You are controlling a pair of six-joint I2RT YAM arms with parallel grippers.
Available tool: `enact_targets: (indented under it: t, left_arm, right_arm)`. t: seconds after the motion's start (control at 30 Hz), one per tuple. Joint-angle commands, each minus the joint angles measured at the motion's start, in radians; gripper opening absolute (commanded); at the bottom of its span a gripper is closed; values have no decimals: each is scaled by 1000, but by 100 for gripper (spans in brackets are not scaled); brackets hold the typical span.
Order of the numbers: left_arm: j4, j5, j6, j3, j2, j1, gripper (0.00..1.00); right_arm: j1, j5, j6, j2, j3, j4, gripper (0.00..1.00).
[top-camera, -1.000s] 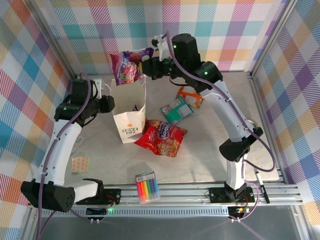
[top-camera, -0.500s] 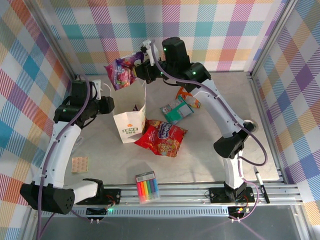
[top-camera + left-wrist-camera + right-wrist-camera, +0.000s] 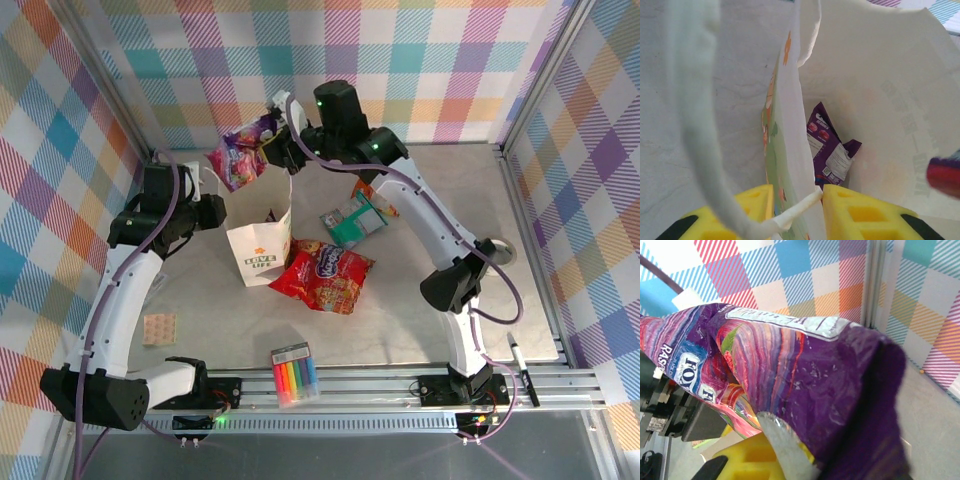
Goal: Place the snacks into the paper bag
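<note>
The white paper bag (image 3: 258, 245) stands upright left of centre with its top open. My left gripper (image 3: 212, 208) is closing on the bag's left wall and twisted handle (image 3: 790, 212), which lie between its yellow fingers (image 3: 860, 210). One purple packet (image 3: 827, 145) lies inside the bag. My right gripper (image 3: 272, 150) is shut on a second purple packet (image 3: 238, 152) and holds it in the air just behind and above the bag's mouth; that packet (image 3: 790, 370) hides most of its jaws. A large red packet (image 3: 322, 277), a teal-and-white one (image 3: 350, 222) and an orange one (image 3: 380, 195) lie on the table to the bag's right.
A clear pack of coloured markers (image 3: 294, 375) lies at the near edge by the rail. A black pen (image 3: 520, 365) lies near the right front corner, and a tan pad (image 3: 158, 327) lies on the left. Checkered walls close in the back and sides.
The right arm has carried the purple packet left and down, from behind the bag to its open mouth. The left gripper has stayed on the bag, its jaws a little narrower.
</note>
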Motion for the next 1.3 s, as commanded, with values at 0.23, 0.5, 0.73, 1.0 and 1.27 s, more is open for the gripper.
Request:
enact_targets:
  t: [0.23,0.5,0.73,1.0,1.27]
  left_arm:
    - [46,-3,-59,-9,-4,14,27]
    - [65,21,-89,-18,3,15,27]
    - [70,33,-95,-26,0,15,27]
    - [90,45,-108,-41,0,15,27]
    - [102,54,-110,-57,1,15,27]
  right_arm:
    - [6,-152,-117,49,10,69,11]
    - [3,-197,-169,85,14,68,11]
    - [-17,-203,-121,132,16,105,11]
    - [-22,-136,-42,187,47,137,17]
    - [-21,-135,-16,218,54,156,17]
